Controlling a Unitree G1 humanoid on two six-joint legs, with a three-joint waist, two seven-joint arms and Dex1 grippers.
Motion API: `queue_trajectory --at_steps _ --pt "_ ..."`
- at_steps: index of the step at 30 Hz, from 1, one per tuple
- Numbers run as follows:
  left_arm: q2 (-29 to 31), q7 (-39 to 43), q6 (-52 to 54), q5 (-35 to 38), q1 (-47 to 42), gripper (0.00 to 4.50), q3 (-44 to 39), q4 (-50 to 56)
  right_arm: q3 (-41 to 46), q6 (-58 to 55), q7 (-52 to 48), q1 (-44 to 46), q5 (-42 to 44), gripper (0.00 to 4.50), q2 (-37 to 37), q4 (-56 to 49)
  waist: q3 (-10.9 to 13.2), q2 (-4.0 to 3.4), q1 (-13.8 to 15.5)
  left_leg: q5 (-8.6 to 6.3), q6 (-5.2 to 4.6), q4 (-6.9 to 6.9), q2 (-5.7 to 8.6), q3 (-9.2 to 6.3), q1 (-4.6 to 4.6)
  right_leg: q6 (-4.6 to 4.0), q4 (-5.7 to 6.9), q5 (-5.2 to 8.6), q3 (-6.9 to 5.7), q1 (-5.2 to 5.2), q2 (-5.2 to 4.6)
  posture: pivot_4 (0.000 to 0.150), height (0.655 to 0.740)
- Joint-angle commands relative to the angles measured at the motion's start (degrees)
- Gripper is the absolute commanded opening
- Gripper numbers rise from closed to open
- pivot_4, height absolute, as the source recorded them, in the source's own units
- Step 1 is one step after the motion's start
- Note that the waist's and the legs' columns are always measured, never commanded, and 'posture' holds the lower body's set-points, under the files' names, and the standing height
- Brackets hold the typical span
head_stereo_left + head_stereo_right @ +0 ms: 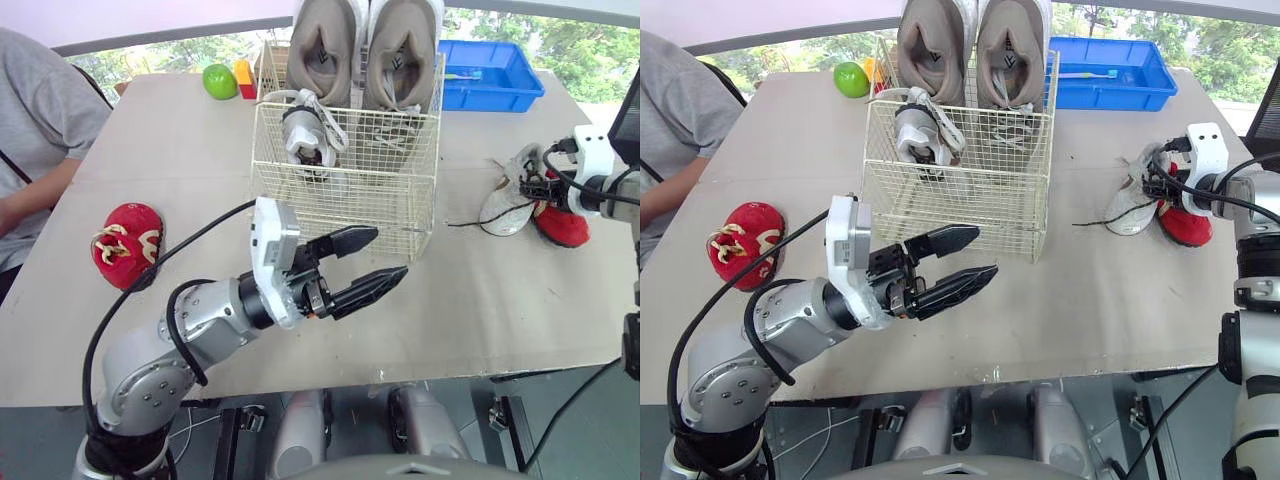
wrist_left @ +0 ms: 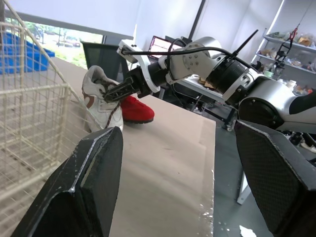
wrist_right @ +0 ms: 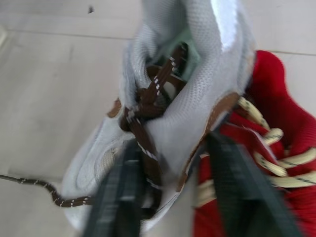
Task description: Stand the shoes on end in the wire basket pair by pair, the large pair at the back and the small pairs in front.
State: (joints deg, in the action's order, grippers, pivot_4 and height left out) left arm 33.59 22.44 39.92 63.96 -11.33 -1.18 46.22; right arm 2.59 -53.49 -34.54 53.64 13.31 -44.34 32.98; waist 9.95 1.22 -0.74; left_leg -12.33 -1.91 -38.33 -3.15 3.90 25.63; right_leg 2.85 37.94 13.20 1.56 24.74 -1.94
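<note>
Sitting at the left edge of the pale beige table (image 1: 470, 310) is a person in a grey shirt (image 1: 40, 120), and near them on the tabletop lies a small red fabric shoe with cream laces (image 1: 127, 245), well apart from everything else. Further back sit a green apple (image 1: 219, 81) and a yellow-and-red block (image 1: 243, 75). The left gripper (image 1: 388, 253) hovers just in front of the cream wire basket (image 1: 345, 200), its two black fingers spread and holding nothing. Inside the basket, the large pair of taupe sneakers (image 1: 365, 50) stands on end along the back, openings facing the robot, and a small grey-white laced shoe (image 1: 308, 135) stands in the front left part. Behind the basket to the right rests a blue plastic tray (image 1: 490, 75). On the right side of the table, the right gripper (image 1: 538, 186) pinches the small white mesh shoe with brown laces (image 1: 505, 205): one finger sits inside on the laces, the other outside the shoe's side wall. This shoe touches a second small red shoe (image 1: 562, 228), and a loose brown lace (image 1: 465, 222) trails from it toward the basket.
</note>
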Motion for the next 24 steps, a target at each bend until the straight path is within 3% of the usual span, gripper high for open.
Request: queue_trajectory --at_steps 1,5,7,10,12,14,17,20,24 --pt "-0.42 -3.59 0.32 1.80 -1.15 3.87 0.70 3.86 1.59 3.06 -0.93 1.42 -0.13 0.09 -0.30 -1.13 0.00 0.00 0.00 0.00 0.00 0.00 0.00 0.01 0.00 0.00 0.00 0.00 0.01 0.00 0.00 0.150 0.7400" --pt "-0.25 -5.38 0.06 2.63 -0.66 3.87 0.47 4.76 4.73 4.03 -4.35 -2.65 3.43 0.09 -1.52 -10.62 0.00 0.00 0.14 0.00 0.00 0.00 0.00 -0.02 0.00 0.00 0.02 0.00 0.00 0.00 0.00 0.150 0.7400" --pt "-0.23 -4.43 -1.06 1.79 0.26 3.87 -0.42 3.70 13.36 5.46 -5.66 -5.85 10.99 0.09 0.76 -21.89 0.01 -0.01 0.20 0.00 0.00 0.02 -0.01 -0.03 0.00 0.01 0.02 0.00 -0.01 0.00 0.00 0.150 0.7400" --pt "-0.70 -3.31 -2.70 0.45 1.47 3.87 -1.71 1.60 19.69 2.40 -3.01 -6.50 18.20 0.09 3.96 -34.08 0.09 -0.15 0.00 0.00 0.00 0.03 -0.03 -0.05 0.04 0.02 0.03 0.00 -0.04 0.03 0.00 0.150 0.7400" --pt "-2.05 -3.52 -4.94 -1.07 2.42 3.87 -3.92 -1.20 24.91 2.90 4.01 -4.01 28.62 0.09 12.85 -45.16 0.08 -0.17 -0.36 0.00 0.00 0.03 -0.05 -0.05 -0.01 0.02 0.06 0.00 -0.04 0.03 0.03 0.150 0.7400" --pt "-2.94 -3.66 -7.11 -4.46 3.19 3.87 -5.00 -2.63 24.60 2.88 8.67 -2.98 31.75 0.09 17.80 -52.43 0.06 -0.23 -0.61 0.00 0.01 0.04 -0.12 -0.10 -0.07 0.01 0.17 0.00 -0.01 0.04 0.15 0.150 0.7400" --pt "-3.02 -2.11 -9.61 -7.93 6.27 3.87 -6.31 -2.41 18.81 5.49 14.44 -1.83 31.05 0.09 24.64 -58.09 0.03 -0.20 -0.22 0.00 0.01 0.05 -0.15 -0.30 -0.04 -0.01 0.19 0.01 -0.25 0.02 0.17 0.150 0.7400" --pt "-1.67 2.61 -10.32 -4.72 10.90 3.87 -9.84 -2.06 8.80 14.61 14.51 -4.83 21.70 0.09 27.68 -59.86 0.03 -0.19 0.04 0.00 0.02 0.04 -0.11 -0.16 0.02 -0.01 0.11 0.01 -0.21 0.03 0.03 0.150 0.7400" --pt "-0.06 7.28 -11.04 -3.28 14.87 3.87 -13.40 -2.69 3.36 27.79 20.83 -8.35 9.23 0.09 32.01 -54.36 -0.05 -0.06 0.16 0.00 0.02 0.01 -0.05 -0.04 0.06 -0.01 0.03 0.01 -0.16 0.04 -0.08 0.150 0.7400"
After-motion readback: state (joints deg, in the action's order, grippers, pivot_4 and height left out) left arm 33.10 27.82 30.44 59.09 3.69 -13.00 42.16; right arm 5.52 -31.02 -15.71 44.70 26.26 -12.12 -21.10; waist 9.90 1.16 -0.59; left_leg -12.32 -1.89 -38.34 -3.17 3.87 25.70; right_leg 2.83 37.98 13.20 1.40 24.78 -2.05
